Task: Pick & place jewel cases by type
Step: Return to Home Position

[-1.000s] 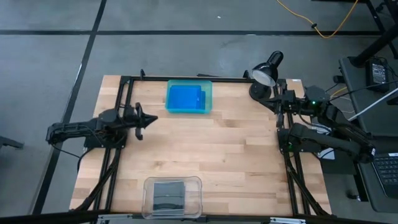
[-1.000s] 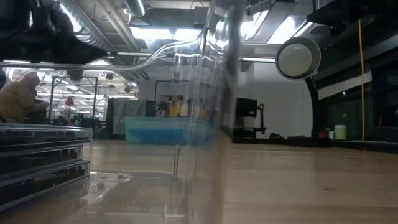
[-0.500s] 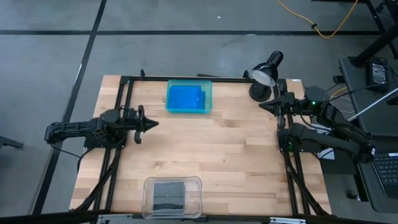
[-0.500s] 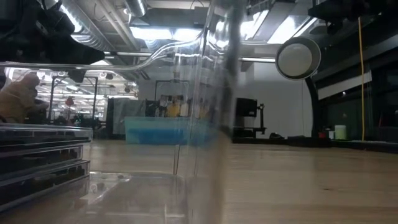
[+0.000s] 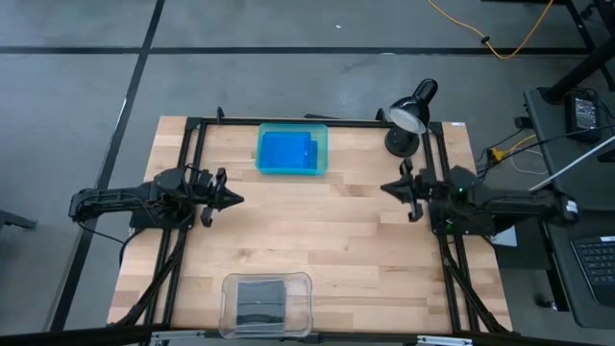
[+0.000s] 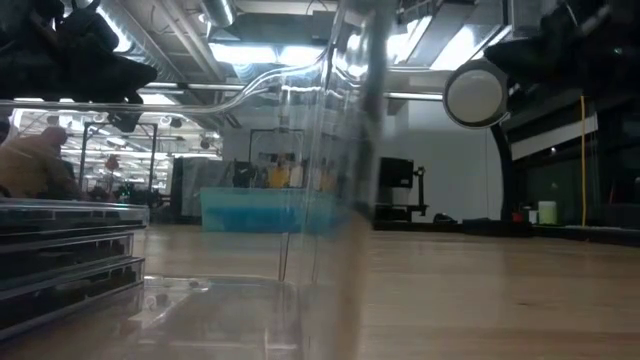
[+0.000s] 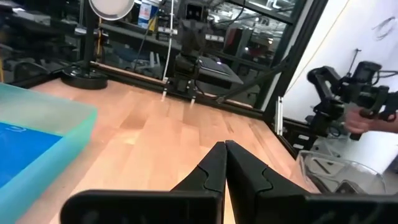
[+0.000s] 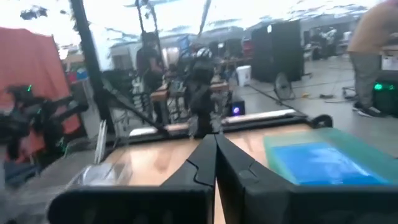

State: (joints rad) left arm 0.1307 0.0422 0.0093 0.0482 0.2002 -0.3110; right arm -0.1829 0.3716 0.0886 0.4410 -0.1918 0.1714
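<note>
The blue jewel cases (image 5: 286, 151) lie flat inside the teal tray (image 5: 322, 152) at the table's far edge; they also show in the right wrist view (image 8: 320, 163). The dark grey jewel cases (image 5: 261, 301) lie stacked in the clear tray (image 5: 306, 303) at the near edge, and the stack (image 6: 60, 262) fills the low view's left. My left gripper (image 5: 236, 200) hovers shut above the table's left side, pointing right, its fingers closed together (image 7: 225, 151). My right gripper (image 5: 386, 188) hovers shut above the right side, pointing left (image 8: 215, 142). Neither touches anything.
A black desk lamp (image 5: 411, 113) stands at the far right corner. The black frame rails (image 5: 192, 154) run along the table's left, right and far edges. Bare wood (image 5: 317, 226) lies between the two trays and both grippers. A person's hand (image 6: 30, 165) shows in the room behind.
My right arm has swung away from the lamp corner, toward the near edge and the table's middle, and now points left. My left gripper has drifted a little toward the near edge. The cases and trays have stayed put.
</note>
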